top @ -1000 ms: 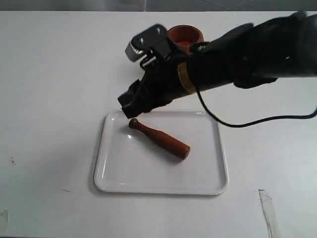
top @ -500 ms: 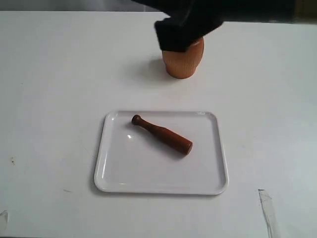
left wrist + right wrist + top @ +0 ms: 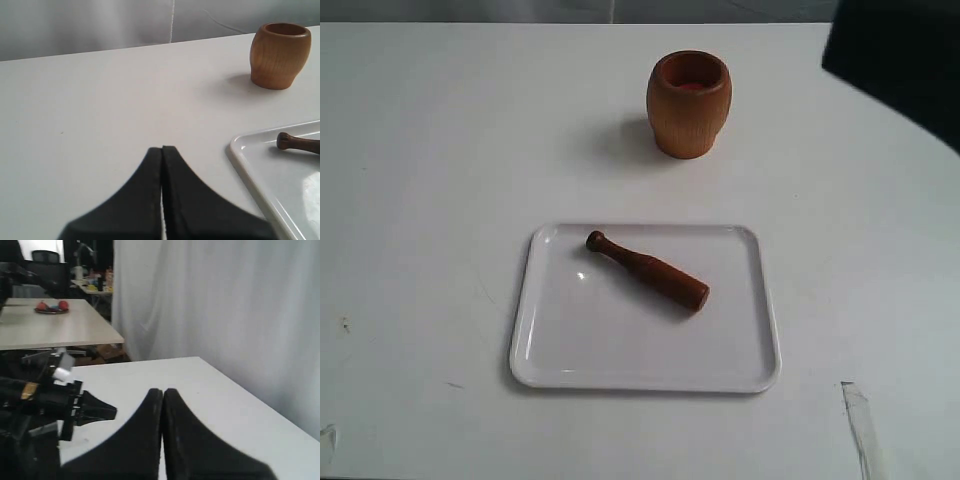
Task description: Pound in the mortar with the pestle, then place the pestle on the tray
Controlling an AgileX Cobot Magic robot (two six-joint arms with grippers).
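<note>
The dark reddish-brown pestle point(image 3: 647, 271) lies slantwise on the white tray point(image 3: 550, 350), knob end toward the tray's far left corner. The light-brown mortar point(image 3: 689, 104) stands upright on the table beyond the tray, its reddish inside showing. From the left wrist I see the mortar point(image 3: 279, 55), the tray's corner point(image 3: 252, 165) and the pestle's knob point(image 3: 285, 141). My left gripper point(image 3: 162, 148) is shut and empty, over bare table beside the tray. My right gripper point(image 3: 162, 391) is shut and empty, far from the task things. Only a dark piece of the right arm point(image 3: 900, 60) shows at the exterior view's top right.
The white table point(image 3: 440, 200) spreads around the tray. A strip of tape point(image 3: 860, 425) lies near the front right edge. In the right wrist view a black arm part point(image 3: 55, 402) is held above the table, with a white curtain point(image 3: 225, 305) behind it.
The right arm, which hung over the tray's far edge and hid the mortar, has pulled back up and to the right, out of most of the view. The pestle stays on the tray.
</note>
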